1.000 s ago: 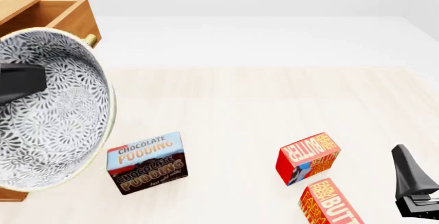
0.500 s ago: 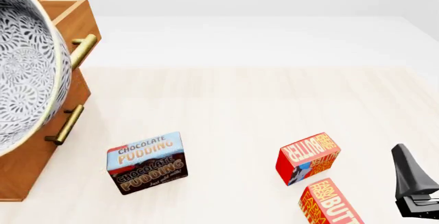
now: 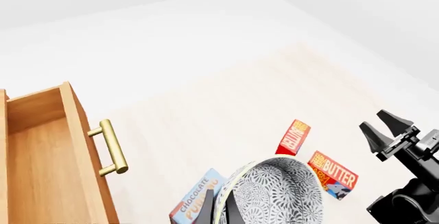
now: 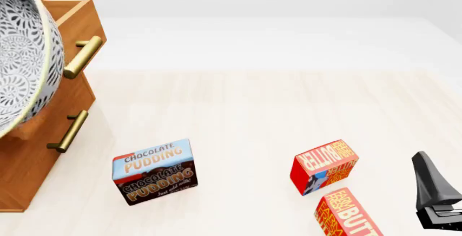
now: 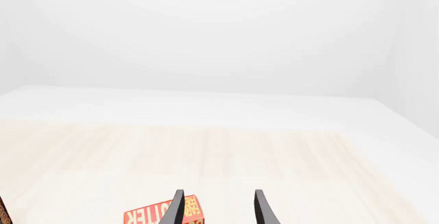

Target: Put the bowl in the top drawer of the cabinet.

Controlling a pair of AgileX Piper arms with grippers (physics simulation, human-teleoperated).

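The bowl (image 4: 21, 52), white with a dark leaf pattern, fills the far left of the front view, held in the air and tilted on edge, covering part of the cabinet (image 4: 36, 160). My left gripper (image 3: 227, 211) is shut on the rim of the bowl (image 3: 278, 193); one dark finger shows against it. The top drawer (image 3: 41, 147) stands pulled open, its inside bare wood and its brass handle (image 4: 83, 57) out front. Low at the right of the table, my right gripper (image 5: 219, 208) is open and holds nothing.
A chocolate pudding box (image 4: 153, 172) stands on the table in front of the cabinet. Two red butter boxes (image 4: 325, 165) (image 4: 350, 214) lie near my right gripper (image 4: 433, 198). The lower drawer's brass handle (image 4: 70, 130) sticks out below the open drawer.
The bowl has swung left and up toward the cabinet, uncovering the drawer fronts and both handles. The right arm has not moved.
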